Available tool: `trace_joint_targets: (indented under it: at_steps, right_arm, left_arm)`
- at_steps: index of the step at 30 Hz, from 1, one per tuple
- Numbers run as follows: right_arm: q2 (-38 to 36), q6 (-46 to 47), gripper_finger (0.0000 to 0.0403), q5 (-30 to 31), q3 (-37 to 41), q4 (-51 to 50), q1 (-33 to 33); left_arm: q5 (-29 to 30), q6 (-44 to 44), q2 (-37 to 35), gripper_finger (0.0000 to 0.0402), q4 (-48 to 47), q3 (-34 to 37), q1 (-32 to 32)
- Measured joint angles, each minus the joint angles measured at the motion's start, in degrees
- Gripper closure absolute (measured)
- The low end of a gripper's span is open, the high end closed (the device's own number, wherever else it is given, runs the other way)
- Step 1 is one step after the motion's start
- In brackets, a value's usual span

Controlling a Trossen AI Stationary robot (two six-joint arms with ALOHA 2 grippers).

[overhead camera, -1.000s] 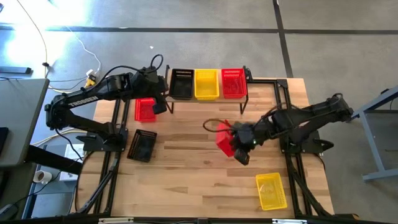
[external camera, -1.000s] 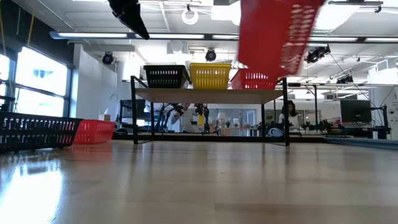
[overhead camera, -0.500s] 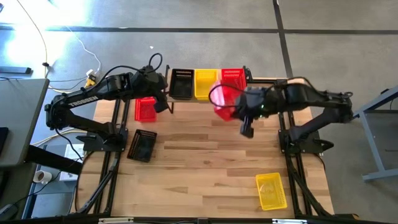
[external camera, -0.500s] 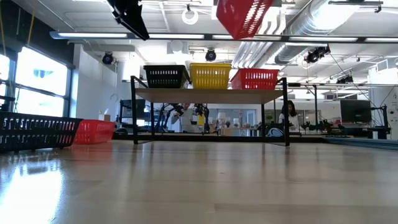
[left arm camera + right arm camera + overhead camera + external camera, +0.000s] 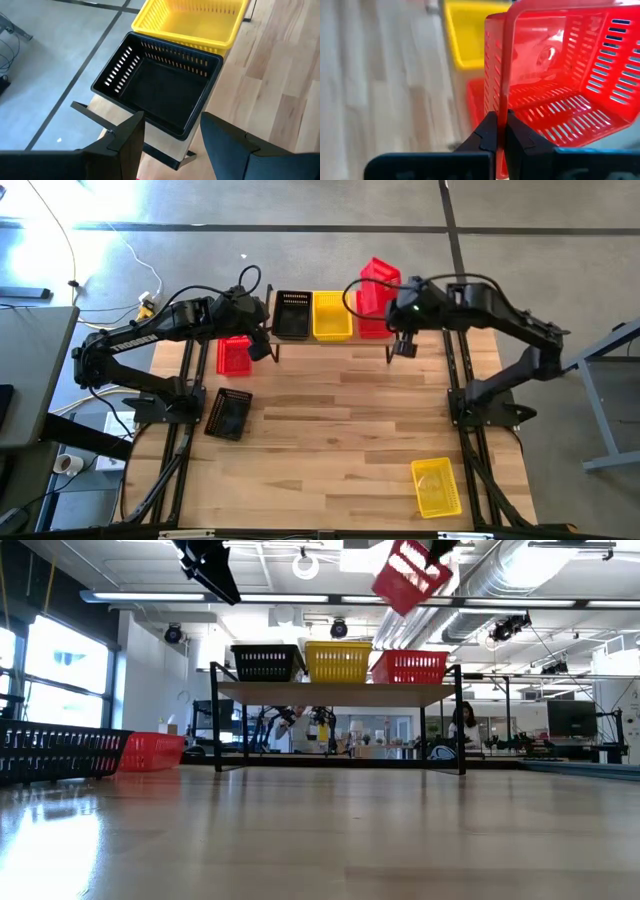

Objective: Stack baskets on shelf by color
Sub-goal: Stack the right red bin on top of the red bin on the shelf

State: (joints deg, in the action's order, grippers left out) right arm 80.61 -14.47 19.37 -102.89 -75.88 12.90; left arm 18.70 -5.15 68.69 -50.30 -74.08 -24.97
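Shelf (image 5: 400, 330), red basket (image 5: 378, 280) aloft (right tool (image 5: 498, 131) clamped)

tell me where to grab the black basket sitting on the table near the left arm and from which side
Take the black basket by one of its long side walls, coming straight down from above. It lies upright and open-topped on the tabletop, apart from the red basket beside it, so its thin rim is free for one finger inside and one outside. The left gripper, open near the shelf, is closest.
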Motion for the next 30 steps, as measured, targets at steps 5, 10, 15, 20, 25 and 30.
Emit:
trace_joint_targets:
  at_steps: [5,10,15,20,25,30]
  right_arm:
    - [3.55,-4.69,0.0403,-1.34,0.00,-3.59,5.33]
    - [7.68,-8.27,0.0403,-1.54,0.04,-5.81,7.11]
    - [11.03,-8.27,0.0403,-1.65,0.09,-9.28,7.12]
    - [13.15,-7.98,0.0403,-3.42,0.09,-9.40,7.11]
    - [14.79,-7.61,0.0403,-3.33,0.09,-9.42,7.24]
    - [15.97,-6.85,0.0403,-3.27,0.09,-9.95,7.74]
  left_arm:
    - [0.10,0.04,0.00,0.0220,0.00,-0.01,0.00]
    - [0.13,0.88,0.00,0.0220,0.00,0.01,0.00]
    - [0.15,1.97,0.00,0.0220,0.00,-0.01,0.00]
    - [0.13,1.99,0.00,0.0220,0.00,-0.01,0.02]
    - [0.13,2.19,0.00,0.0220,0.00,-0.01,0.00]
    - [0.07,2.19,0.00,0.0220,0.00,-0.01,0.00]
